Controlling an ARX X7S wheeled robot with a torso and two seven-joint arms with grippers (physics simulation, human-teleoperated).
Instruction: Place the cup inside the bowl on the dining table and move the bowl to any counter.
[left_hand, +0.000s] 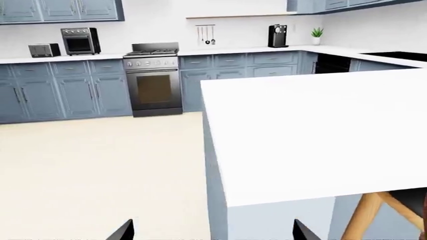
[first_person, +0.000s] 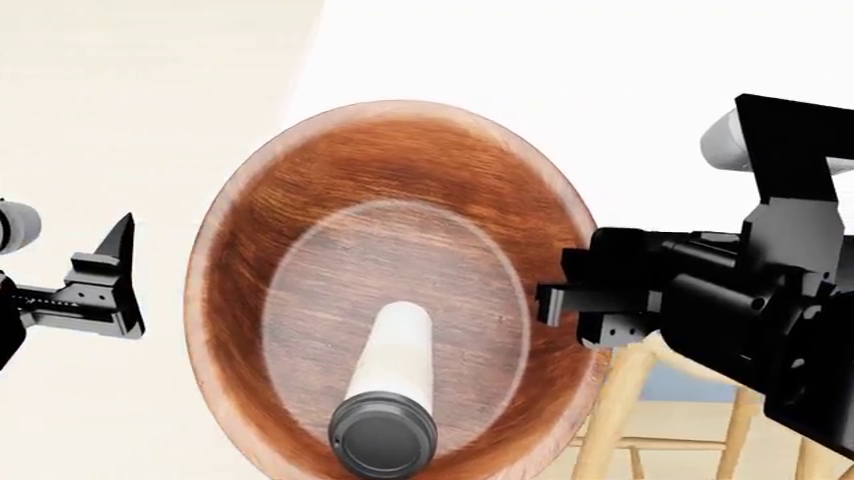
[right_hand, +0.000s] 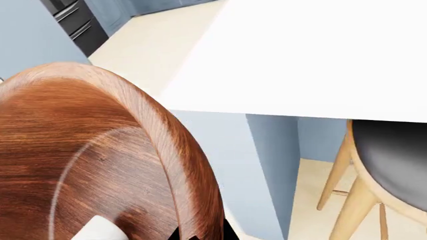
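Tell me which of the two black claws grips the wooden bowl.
The right claw, clamped on the reddish-brown round wooden bowl at its rim; the left claw hangs open, clear of the bowl.

A steel range (left_hand: 153, 80) stands among blue-grey cabinets (left_hand: 67, 92), with a toaster (left_hand: 44, 50), toaster oven (left_hand: 81, 40), coffee maker (left_hand: 277, 36) and potted plant (left_hand: 317, 35) above, and a black-seated wooden stool (right_hand: 373, 175) nearby.

This is a home kitchen. A steel stove (left_hand: 153, 80) stands in a row of blue-grey cabinets (left_hand: 67, 92) under a white worktop (left_hand: 227, 50). Left of the stove are a toaster (left_hand: 44, 50) and a small oven (left_hand: 81, 40). Right of it, utensils (left_hand: 205, 35) hang on the wall, then a coffee machine (left_hand: 277, 36) and a plant (left_hand: 317, 35). A wooden stool (right_hand: 373, 175) stands beside the white kitchen island (left_hand: 313, 130).
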